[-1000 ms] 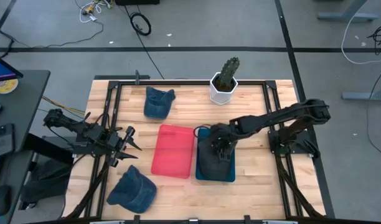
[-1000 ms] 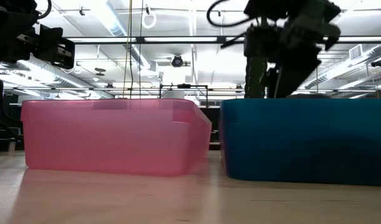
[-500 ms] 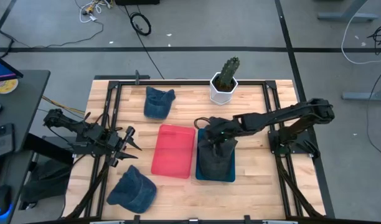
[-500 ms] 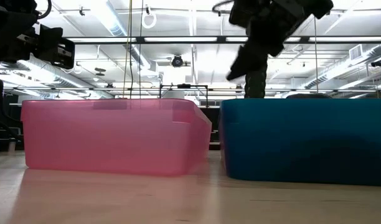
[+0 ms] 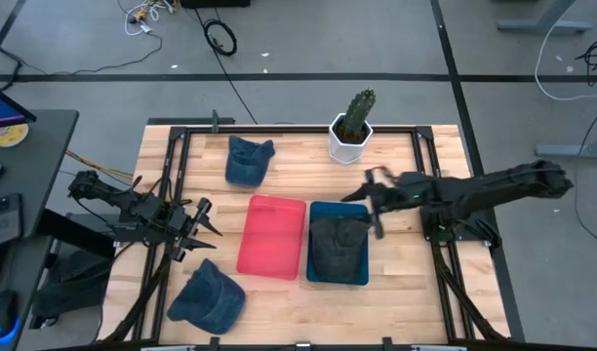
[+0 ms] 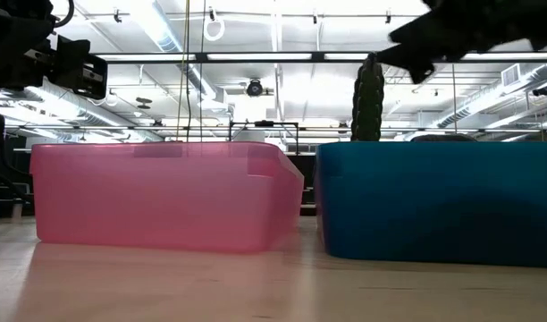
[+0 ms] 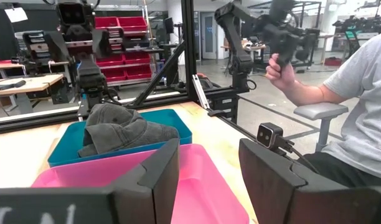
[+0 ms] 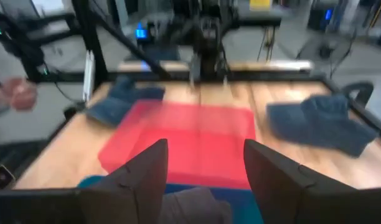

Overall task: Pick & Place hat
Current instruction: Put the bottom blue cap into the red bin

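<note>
Hats: two soft denim-blue caps and one dark grey cap are lying in view; one dark hat (image 5: 338,246) is sitting crumpled inside the blue bin (image 5: 316,274), a second hat (image 5: 248,159) is lying on the bench (image 5: 396,302) at the far side near the potted cactus (image 5: 352,124), and a third hat (image 5: 207,297) is lying at the near-left corner.
Bins: the pink bin (image 5: 271,237) is standing empty just beside the blue bin, their long walls nearly touching.
Right gripper (image 5: 375,203): it is hovering above the far edge of the blue bin, its jaws standing wide apart and holding nothing.
Left gripper (image 5: 203,222): it is waiting at the left edge of the bench beside the pink bin, its jaws likewise spread and empty.
Handling, judged: each hat is looking light, limp and foldable, so it is likely sagging and draping when lifted; nothing fragile or slippery is showing.
Hold point, judged: the bunched crown fabric, or the stiffer brim edge, is offering the surest pinch; a shallow nip on a single fold is risking slippage.
Person (image 7: 358,112): someone is sitting beyond the bench, one hand (image 7: 282,73) raised on a control handle.
</note>
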Motion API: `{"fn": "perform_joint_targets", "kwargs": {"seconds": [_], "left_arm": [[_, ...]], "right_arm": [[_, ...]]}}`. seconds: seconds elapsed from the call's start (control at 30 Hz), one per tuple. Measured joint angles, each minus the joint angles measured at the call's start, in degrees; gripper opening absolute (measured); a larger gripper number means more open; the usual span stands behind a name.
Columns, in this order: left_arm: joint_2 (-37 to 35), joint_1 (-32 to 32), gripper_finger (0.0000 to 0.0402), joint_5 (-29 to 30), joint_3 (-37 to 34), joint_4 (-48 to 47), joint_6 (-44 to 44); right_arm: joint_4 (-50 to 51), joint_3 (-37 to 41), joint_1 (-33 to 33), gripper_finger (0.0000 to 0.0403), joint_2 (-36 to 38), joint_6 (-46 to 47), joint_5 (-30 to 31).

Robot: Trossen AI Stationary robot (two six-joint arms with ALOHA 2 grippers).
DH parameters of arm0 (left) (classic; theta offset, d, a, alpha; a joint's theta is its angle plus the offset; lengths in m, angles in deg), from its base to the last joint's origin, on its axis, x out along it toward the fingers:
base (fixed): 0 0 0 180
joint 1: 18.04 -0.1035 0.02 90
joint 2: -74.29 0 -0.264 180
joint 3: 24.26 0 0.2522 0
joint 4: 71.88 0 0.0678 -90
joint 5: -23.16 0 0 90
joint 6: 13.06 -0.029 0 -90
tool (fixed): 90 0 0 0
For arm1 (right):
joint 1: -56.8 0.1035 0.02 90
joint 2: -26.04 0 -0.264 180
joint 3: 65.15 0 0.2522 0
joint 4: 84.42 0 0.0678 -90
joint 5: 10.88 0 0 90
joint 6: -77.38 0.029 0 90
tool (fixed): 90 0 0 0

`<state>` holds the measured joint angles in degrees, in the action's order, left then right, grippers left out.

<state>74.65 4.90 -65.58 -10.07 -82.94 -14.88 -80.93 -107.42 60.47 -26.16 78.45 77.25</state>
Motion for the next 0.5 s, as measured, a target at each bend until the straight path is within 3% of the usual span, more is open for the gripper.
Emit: {"fn": "perform_joint_targets", "kwargs": {"seconds": [0.5], "left_arm": [[0.0, 0.0, 0.017, 0.0, 0.0, 0.0, 0.0]], "right_arm": [[-4.1, 16.9, 0.0, 0.0212, 35.2, -3.0, -0.7]]}}
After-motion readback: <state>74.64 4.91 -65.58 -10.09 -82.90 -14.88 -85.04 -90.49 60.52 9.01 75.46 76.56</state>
